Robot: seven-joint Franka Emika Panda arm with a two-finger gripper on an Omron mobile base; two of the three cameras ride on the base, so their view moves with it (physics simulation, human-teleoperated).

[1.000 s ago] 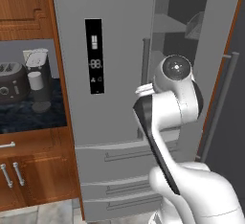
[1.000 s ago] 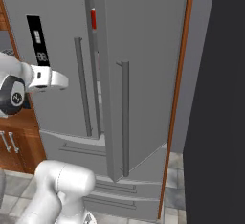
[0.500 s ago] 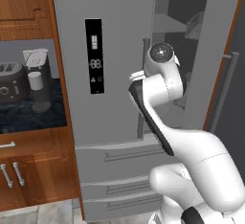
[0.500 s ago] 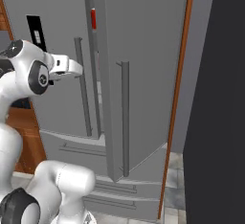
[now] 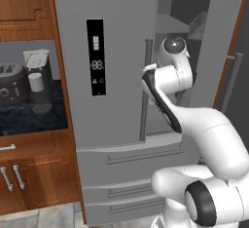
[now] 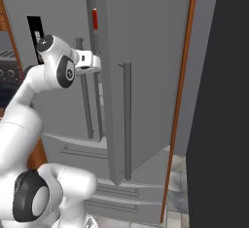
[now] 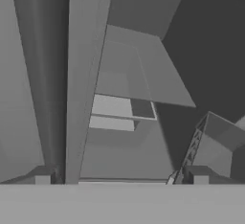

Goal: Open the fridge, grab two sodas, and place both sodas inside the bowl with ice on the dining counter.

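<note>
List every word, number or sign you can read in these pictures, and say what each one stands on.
"88": pale digits on the black display panel of the fridge.
Small white icons above and below those digits: too small to read.
Toaster and coffee maker on the side counter: no legible text.

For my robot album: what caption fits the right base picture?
White robot arm reaches its gripper into the gap behind the grey fridge's open door.
</note>
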